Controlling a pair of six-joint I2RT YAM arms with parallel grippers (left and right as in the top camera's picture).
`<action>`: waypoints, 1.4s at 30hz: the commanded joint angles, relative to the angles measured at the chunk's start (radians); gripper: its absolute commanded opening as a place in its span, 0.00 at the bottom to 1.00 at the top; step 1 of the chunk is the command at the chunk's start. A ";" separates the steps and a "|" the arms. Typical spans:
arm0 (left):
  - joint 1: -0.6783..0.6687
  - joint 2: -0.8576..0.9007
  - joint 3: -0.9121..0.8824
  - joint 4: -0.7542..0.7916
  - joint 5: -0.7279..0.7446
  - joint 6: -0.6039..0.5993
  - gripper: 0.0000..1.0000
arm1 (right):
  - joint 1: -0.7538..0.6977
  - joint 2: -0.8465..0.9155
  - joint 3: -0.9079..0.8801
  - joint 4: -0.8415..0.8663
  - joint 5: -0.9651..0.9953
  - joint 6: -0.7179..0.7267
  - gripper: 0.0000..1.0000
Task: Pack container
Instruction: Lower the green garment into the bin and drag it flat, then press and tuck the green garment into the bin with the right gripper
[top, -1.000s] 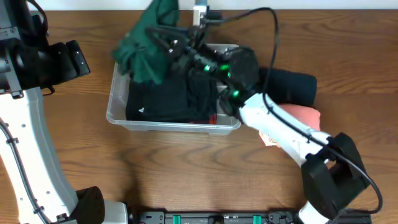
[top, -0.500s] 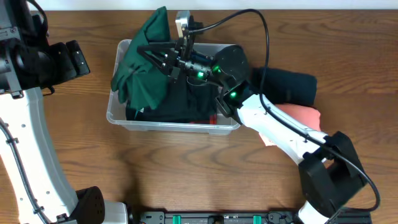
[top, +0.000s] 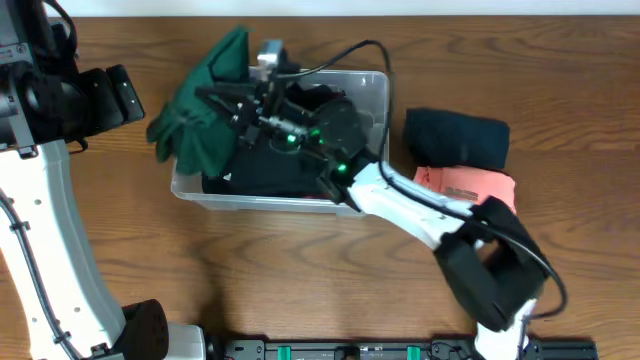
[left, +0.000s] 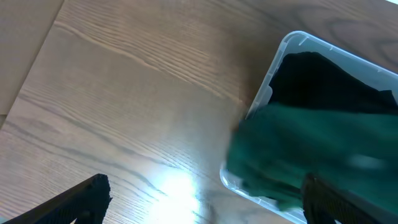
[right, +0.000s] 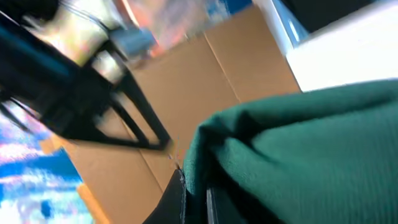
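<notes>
A salmon-pink flat packet lies on the brown wooden worktop, just beside a rolled navy cloth. Both are right of the large clear plastic rectangular container, which sits mid-worktop holding folded black garments. The right tool, reaching across the container, is clamped on a dark green cloth that hangs over the container's left end. The left tool hangs spread wide, holding nothing, over bare wood beside the container's corner.
</notes>
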 joint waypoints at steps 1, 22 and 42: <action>0.004 -0.008 -0.008 -0.004 -0.008 -0.005 0.98 | -0.048 0.060 0.019 -0.013 -0.125 -0.083 0.01; 0.004 -0.008 -0.008 -0.004 -0.008 -0.005 0.98 | -0.483 -0.077 0.016 -0.768 -0.946 -0.109 0.01; 0.004 -0.008 -0.008 -0.004 -0.008 -0.005 0.98 | -0.480 -0.195 0.016 -1.807 -0.148 -0.616 0.02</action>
